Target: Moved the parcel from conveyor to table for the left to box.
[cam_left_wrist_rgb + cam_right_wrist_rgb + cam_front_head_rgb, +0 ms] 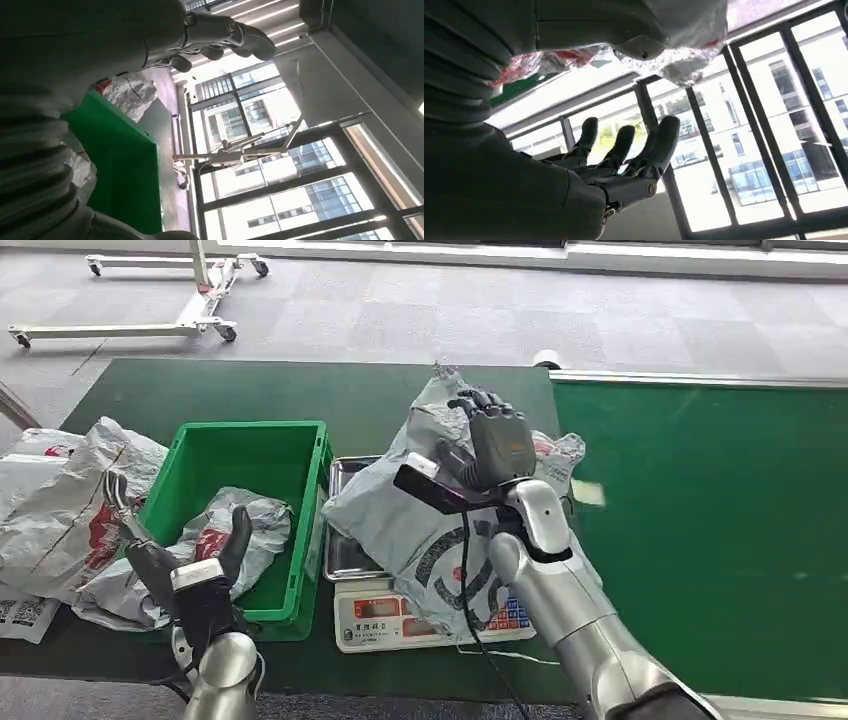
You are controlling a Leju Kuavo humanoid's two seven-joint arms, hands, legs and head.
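My right hand (492,445) presses, fingers spread, against the grey plastic parcel (430,520) slumped over the scale (400,615) at centre frame, beside the green box (250,455). My left hand (195,575), low left, hangs with fingers apart and holds nothing. I judge the bag light, soft and slippery, best pinched by a bunched fold near its upper edge rather than the slack middle.
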